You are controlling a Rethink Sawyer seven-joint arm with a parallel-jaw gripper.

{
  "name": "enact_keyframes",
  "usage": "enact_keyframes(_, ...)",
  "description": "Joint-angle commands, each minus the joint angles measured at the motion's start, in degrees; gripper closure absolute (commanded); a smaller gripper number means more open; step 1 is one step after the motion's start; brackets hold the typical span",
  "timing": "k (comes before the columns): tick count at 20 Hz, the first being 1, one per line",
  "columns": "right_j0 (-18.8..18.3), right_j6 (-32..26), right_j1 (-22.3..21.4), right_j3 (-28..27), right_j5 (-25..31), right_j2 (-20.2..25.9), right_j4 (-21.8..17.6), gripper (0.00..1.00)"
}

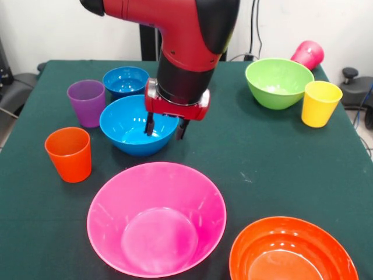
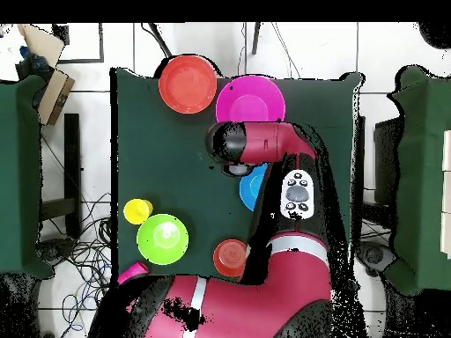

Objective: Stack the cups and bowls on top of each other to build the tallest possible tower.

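My gripper (image 1: 166,127) is open and low over the right rim of the medium blue bowl (image 1: 131,128). One finger (image 1: 149,125) is inside the bowl and the other is just outside the rim. The small blue bowl (image 1: 125,80), purple cup (image 1: 86,102) and orange cup (image 1: 69,154) stand at the left. The very large pink bowl (image 1: 156,219) and large orange bowl (image 1: 293,251) are in front. The lime green bowl (image 1: 278,81), the yellow cup (image 1: 320,103) and the magenta cup (image 1: 308,54), which lies on its side, are at the right. The overhead view shows the small orange bowl (image 2: 230,258). The front view hides it behind the arm.
All pieces stand apart on the dark green table (image 1: 233,151), none stacked. The arm (image 2: 264,145) covers the gripper and much of the blue bowl (image 2: 252,187) in the overhead view. Cables and floor tiles surround the table.
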Motion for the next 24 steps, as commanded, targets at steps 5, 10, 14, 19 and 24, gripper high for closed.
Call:
enact_keyframes(5,-0.74,-3.93,-2.54,6.1,-5.51,4.36,-4.31,0.0)
enact_keyframes(10,-0.17,-3.46,-2.26,6.11,-5.85,3.58,-5.1,0.0)
enact_keyframes(14,0.62,-3.53,-1.8,5.08,-4.73,2.86,-5.9,0.0)
enact_keyframes(19,1.12,-3.03,-1.91,4.33,-3.28,2.95,-6.18,0.0)
enact_keyframes(24,0.65,-3.2,-1.98,4.83,-3.28,3.29,-6.31,0.0)
